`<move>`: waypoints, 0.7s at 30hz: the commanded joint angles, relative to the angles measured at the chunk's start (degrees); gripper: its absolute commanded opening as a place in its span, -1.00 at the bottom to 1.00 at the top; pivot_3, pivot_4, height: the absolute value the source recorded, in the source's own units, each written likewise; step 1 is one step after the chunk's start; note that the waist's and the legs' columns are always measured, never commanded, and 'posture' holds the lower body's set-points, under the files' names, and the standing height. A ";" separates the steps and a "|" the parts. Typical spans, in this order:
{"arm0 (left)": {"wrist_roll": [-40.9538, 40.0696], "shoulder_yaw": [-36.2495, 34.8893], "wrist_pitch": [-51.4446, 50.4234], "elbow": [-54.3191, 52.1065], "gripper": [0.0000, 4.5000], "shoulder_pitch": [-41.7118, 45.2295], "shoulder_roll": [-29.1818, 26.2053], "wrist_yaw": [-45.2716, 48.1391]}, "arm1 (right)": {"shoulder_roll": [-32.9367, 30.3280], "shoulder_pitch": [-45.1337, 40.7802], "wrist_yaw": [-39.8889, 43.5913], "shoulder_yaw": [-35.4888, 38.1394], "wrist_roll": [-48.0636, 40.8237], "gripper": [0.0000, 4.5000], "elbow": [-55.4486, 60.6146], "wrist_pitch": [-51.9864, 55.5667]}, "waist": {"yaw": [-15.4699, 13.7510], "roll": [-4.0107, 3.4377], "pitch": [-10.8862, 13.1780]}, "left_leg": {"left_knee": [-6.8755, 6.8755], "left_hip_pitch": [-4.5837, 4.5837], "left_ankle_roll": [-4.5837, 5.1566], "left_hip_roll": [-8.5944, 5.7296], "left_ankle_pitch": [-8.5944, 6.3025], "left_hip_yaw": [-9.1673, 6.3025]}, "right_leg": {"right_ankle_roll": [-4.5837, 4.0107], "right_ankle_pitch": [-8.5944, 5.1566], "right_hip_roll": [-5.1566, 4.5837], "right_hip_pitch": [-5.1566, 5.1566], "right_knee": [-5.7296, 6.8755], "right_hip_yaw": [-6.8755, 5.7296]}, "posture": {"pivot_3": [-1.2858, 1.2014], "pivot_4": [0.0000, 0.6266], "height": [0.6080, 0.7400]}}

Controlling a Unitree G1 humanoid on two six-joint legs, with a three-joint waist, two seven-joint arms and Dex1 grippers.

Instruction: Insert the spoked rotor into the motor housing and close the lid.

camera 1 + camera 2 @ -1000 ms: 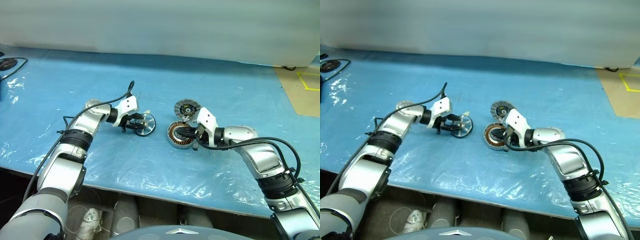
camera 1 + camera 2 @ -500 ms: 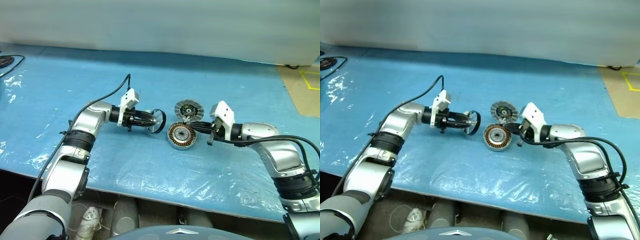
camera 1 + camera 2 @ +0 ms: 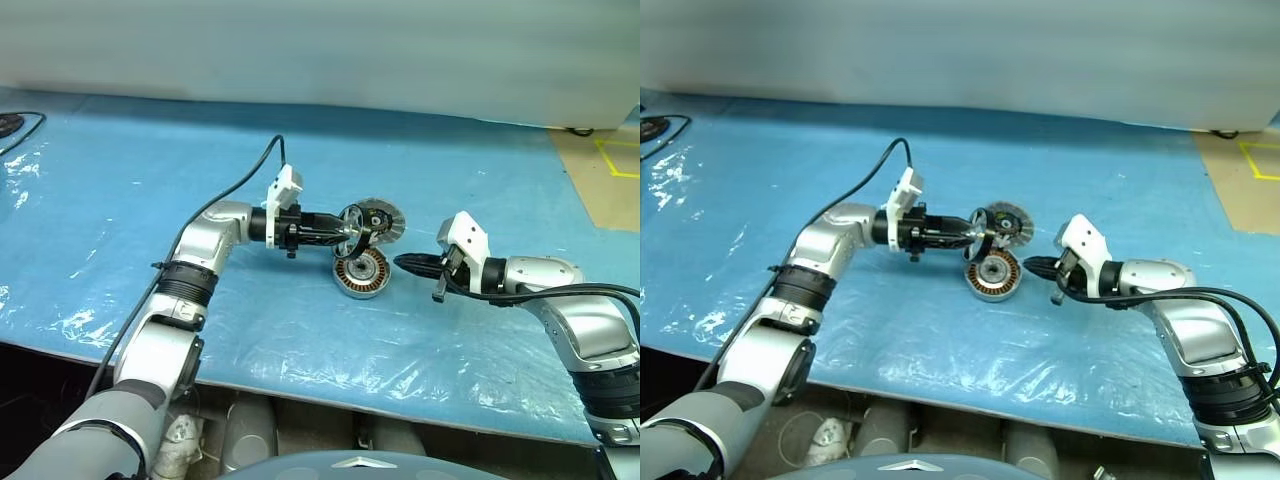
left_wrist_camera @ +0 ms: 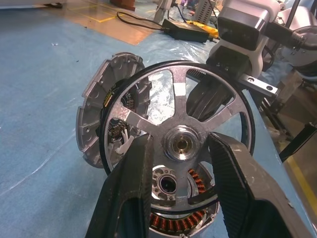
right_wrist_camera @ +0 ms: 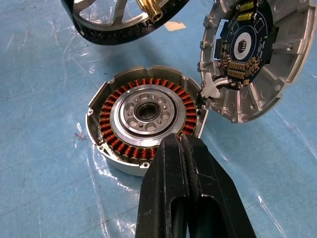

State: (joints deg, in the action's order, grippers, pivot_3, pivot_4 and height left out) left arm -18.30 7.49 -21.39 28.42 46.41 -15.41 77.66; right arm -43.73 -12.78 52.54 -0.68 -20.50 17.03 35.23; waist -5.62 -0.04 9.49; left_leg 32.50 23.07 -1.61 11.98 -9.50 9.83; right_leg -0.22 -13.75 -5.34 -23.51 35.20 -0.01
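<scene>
The spoked rotor (image 4: 179, 104), a black-rimmed wheel with silver spokes and a bright hub, stands on edge in the air just above the motor housing (image 3: 361, 271). My left gripper (image 3: 345, 228) points level to the right and is shut on the rotor, a finger on either side of its hub (image 4: 181, 143). The housing (image 5: 146, 119) lies open on the blue table, its copper windings ringing a silver centre. Its lid (image 5: 252, 54), a finned silver disc with a circuit board, leans up at the housing's far edge, joined by white wires. My right gripper (image 3: 402, 262) is shut and empty, just right of the housing.
A blue plastic sheet (image 3: 300, 340) covers the table, whose front edge runs near the bottom of the head views. A black cable (image 3: 20, 125) lies at the far left. Tan floor with yellow tape (image 3: 600, 180) shows at the far right.
My left gripper has carried the rotor right and up, from near the table to above the housing, turning it somewhat. My right gripper has drawn back right from the housing, still shut.
</scene>
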 commanded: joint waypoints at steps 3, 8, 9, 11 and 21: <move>1.43 1.60 2.10 -0.28 -0.22 -0.35 0.32 -0.99 | -0.28 -0.24 -0.43 1.54 -1.13 -1.00 2.53 -0.28 | 0.01 0.00 0.00 | 0.00 0.00 0.00 0.01 0.00 0.00 | 0.00 0.00 0.01 0.00 0.00 0.00 | 0.03 -0.52 1.00; 2.91 2.78 3.80 0.87 -0.22 -1.31 0.53 -1.37 | -0.39 -0.30 -0.56 1.53 -1.04 -1.00 2.48 -0.36 | 0.01 0.00 0.00 | 0.00 -0.01 0.01 0.01 0.00 0.00 | 0.00 0.00 0.01 0.00 0.02 0.00 | 0.03 -0.52 1.00; 3.00 2.85 3.98 0.97 -0.22 -1.47 0.68 -1.42 | -0.43 -0.30 -0.56 1.55 -1.02 -1.00 2.45 -0.37 | 0.01 0.00 0.00 | 0.02 -0.01 0.02 0.01 0.00 0.00 | 0.00 0.00 0.01 0.00 0.03 0.00 | 0.03 -0.52 1.00; 3.38 3.24 4.47 1.11 -0.22 -1.90 0.80 -1.52 | -0.49 -0.19 -0.59 1.60 -1.01 -1.00 2.50 -0.34 | -0.02 0.00 0.00 | 0.04 0.00 0.02 0.01 0.00 0.00 | 0.00 0.00 0.00 0.00 0.03 0.00 | 0.03 -0.52 1.00; 4.45 4.13 5.76 2.34 -0.22 -2.92 0.68 -1.74 | -1.40 0.89 0.20 1.34 -1.31 -1.00 2.98 0.52 | -0.01 0.00 0.00 | 0.14 -0.02 0.04 0.02 -0.02 0.00 | 0.00 0.00 0.00 0.01 0.16 0.01 | 0.03 -0.52 1.00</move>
State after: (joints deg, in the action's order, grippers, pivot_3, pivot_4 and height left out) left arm -14.31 11.32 -16.07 30.93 43.85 -14.20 75.79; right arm -44.31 -12.19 52.39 -0.68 -20.50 17.03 35.58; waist -5.63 -0.04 9.49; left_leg 32.65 23.04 -1.56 12.00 -9.53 9.83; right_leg -0.22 -13.75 -5.34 -23.50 35.38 0.01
